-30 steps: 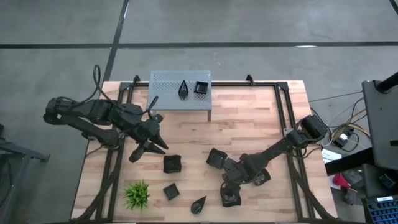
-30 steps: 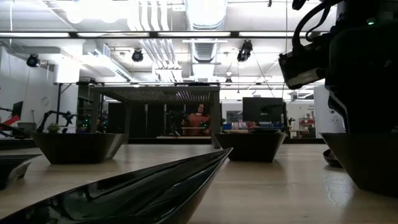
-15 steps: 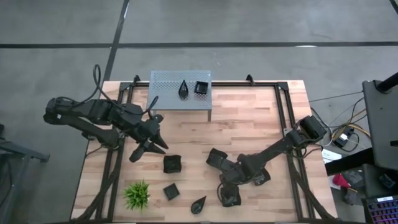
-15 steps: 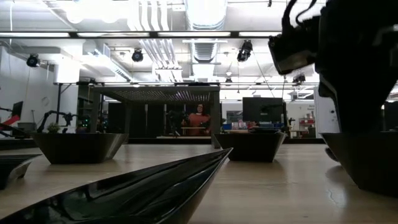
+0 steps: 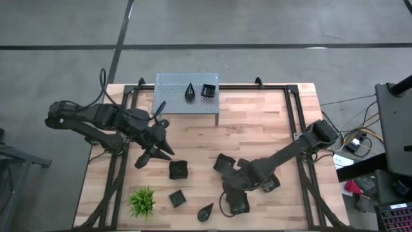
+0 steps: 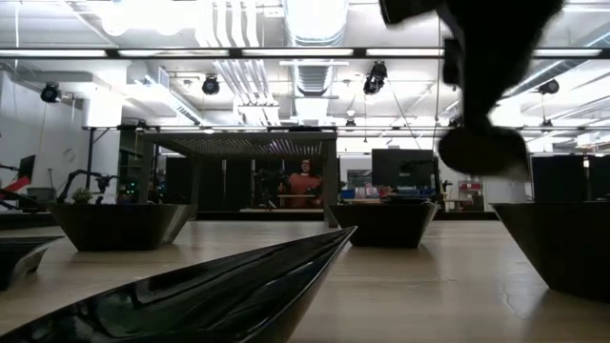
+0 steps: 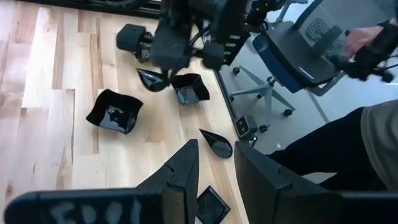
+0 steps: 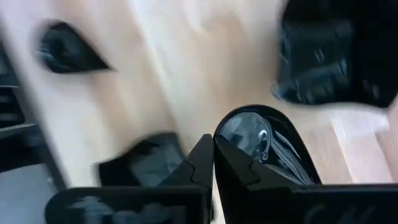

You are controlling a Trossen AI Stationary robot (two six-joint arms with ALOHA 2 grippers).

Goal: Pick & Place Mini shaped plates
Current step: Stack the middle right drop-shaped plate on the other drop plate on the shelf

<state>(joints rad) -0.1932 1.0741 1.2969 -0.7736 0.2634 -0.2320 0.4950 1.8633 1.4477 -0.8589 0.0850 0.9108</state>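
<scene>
- The left pincer (image 5: 149, 157) hangs over the left side of the wooden counter (image 5: 257, 129). Its two fingers stand a little apart and hold nothing.
- A small spiky green plant (image 5: 141, 202) sits near the front left corner.
- A square black plate (image 5: 178, 169) lies just beside the left pincer's tips. A smaller square plate (image 5: 177, 198) lies in front of it, near the plant.
- A grey shelf (image 5: 174, 96) stands at the back of the counter. On it are a teardrop plate (image 5: 190, 93) and a little square plate (image 5: 208, 91), side by side.
- Another teardrop plate (image 5: 206, 211) lies at the front edge.
- The right pincer (image 5: 230, 191) is low in the middle front. Its fingers are pressed together on the rim of a rounded black plate (image 8: 264, 140).
- Close around it lie more black plates: one behind (image 5: 223, 163), one in front (image 5: 238, 205), one to its right (image 5: 270, 184).
- A person (image 6: 305, 183) is far off in the room behind the counter.
</scene>
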